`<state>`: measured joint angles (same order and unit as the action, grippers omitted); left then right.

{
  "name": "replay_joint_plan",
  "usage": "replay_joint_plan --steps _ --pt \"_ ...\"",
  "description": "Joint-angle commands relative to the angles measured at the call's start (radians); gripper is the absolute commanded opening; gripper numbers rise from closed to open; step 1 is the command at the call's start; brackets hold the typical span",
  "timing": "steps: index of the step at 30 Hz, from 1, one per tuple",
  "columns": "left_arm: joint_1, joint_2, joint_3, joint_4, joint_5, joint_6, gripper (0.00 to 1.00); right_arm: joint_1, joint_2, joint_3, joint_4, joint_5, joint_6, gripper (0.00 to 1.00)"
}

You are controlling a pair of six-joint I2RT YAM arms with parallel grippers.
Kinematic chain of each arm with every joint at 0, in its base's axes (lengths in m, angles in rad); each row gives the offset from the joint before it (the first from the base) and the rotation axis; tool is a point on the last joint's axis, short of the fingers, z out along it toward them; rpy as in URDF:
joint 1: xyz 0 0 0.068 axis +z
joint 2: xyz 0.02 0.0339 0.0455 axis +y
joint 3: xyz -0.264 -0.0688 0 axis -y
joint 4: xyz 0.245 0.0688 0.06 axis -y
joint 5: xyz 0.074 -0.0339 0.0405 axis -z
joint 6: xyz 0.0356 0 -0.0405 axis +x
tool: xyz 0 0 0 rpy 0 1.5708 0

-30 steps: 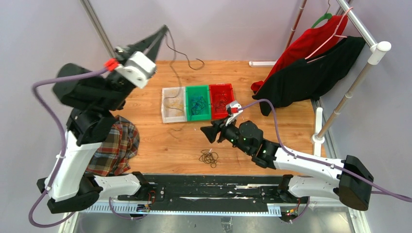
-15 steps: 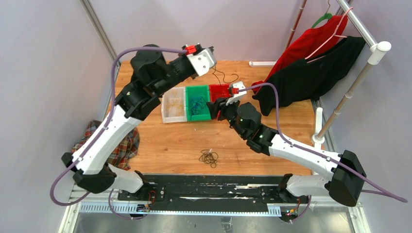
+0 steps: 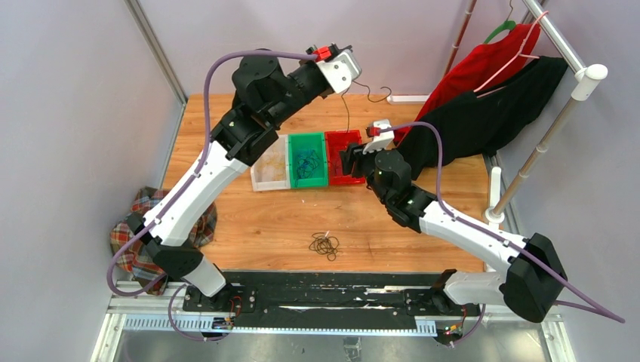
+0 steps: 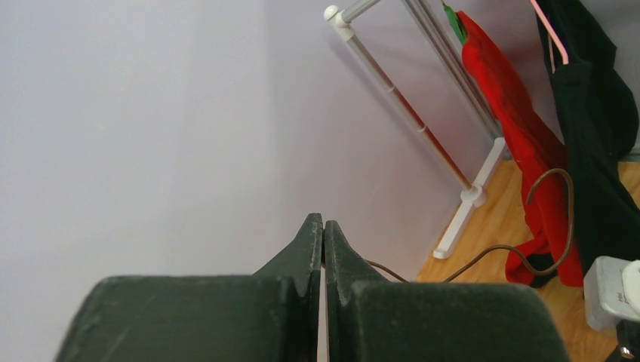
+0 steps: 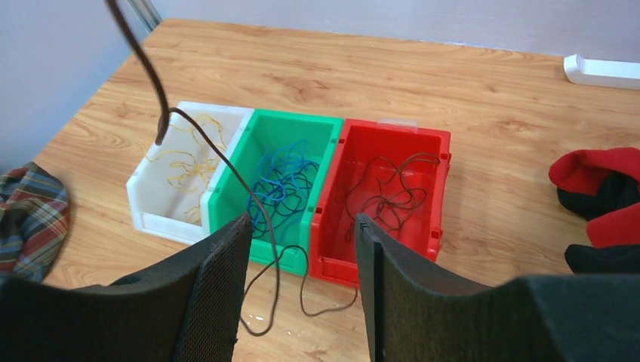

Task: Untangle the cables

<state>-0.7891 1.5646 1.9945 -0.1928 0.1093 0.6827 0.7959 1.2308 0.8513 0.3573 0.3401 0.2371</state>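
— Position of the dark cable [image 5: 150, 75] against the two claws?

— The left gripper [image 4: 323, 226] has it. Its fingers are pressed together on the strand, high above the far side of the table [image 5: 490, 98]. The right gripper [image 5: 302, 222] stands wide with nothing in it, over the red bin [image 5: 337, 265]. The cable shows through its gap, but I cannot tell whether it brushes a finger.

— Which way does it run?

— Mostly up and down. From the left claw it hangs toward the bins. Its low end loops in the air by the right gripper. A short free end curls sideways toward the hanging clothes [image 3: 468, 121].

— And the other strands?

— Blue wires [image 5: 283, 185] lie in the green bin. Yellow-tan wires [image 5: 185, 162] are in the white bin [image 5: 151, 204], and dark wires [image 5: 392, 192] in the red bin. A black coil [image 3: 324, 243] lies on the table nearer the arm bases, well apart from both grippers.
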Motion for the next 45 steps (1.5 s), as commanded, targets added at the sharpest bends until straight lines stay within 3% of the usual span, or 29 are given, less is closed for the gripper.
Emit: replay_joint_plan --steps 1,12,30,45 --pt "-0.007 0.034 0.017 0.069 -0.027 0.041 0.0 -0.038 0.018 -0.003 -0.02 -0.016 -0.021 0.52" --pt "-0.007 0.144 0.146 0.078 -0.038 0.093 0.0 -0.108 0.036 -0.019 -0.027 -0.074 0.007 0.52" --pt "0.015 0.172 -0.042 0.112 -0.087 0.2 0.0 -0.16 0.014 -0.042 -0.135 -0.074 0.045 0.49" --pt "0.057 0.357 -0.046 -0.01 -0.19 0.166 0.0 -0.176 -0.156 -0.255 -0.21 0.02 0.164 0.42"
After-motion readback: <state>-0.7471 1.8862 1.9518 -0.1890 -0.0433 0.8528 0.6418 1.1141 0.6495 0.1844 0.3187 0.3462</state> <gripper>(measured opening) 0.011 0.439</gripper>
